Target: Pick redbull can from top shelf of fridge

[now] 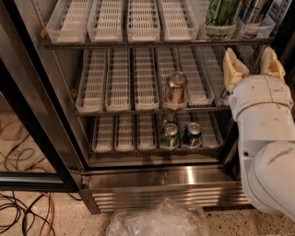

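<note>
Hovering at the right edge of the fridge point(184, 177), the gripper point(252, 67) sits in front of the right end of the middle rack point(138, 110) and just under the top shelf point(138, 44), its two blunt, pale yellow fingers point(235, 69) pointing upward and spread wide with nothing between them. A smooth, rounded white arm point(262, 138) runs down from it to the lower right corner. The redbull can point(252, 11) stands upright at the far right of the top shelf, above the gripper and clear of it; only its slim blue-and-silver side shows, the lid being cut off by the upper edge. It sits in a shallow plastic tray, just beside a green-and-black can point(221, 13) on its left. The rest of the top shelf carries long white slotted trays point(143, 18) side by side on dark wire. On the middle rack a stout copper can point(175, 87) with a shiny lid stands upright at the front of its lane, left of the gripper. The bottom rack point(138, 150) holds a green can point(169, 137) and a dark blue can point(191, 133) next to each other, with another can partly hidden behind the green one. Brushed steel with ribbed louvres forms the fridge base; a black door frame point(32, 124) slants down the left. Tangled cables point(23, 212) lie on the speckled floor point(69, 221), and a crumpled clear plastic bag point(156, 221) sits at the bottom centre
</note>
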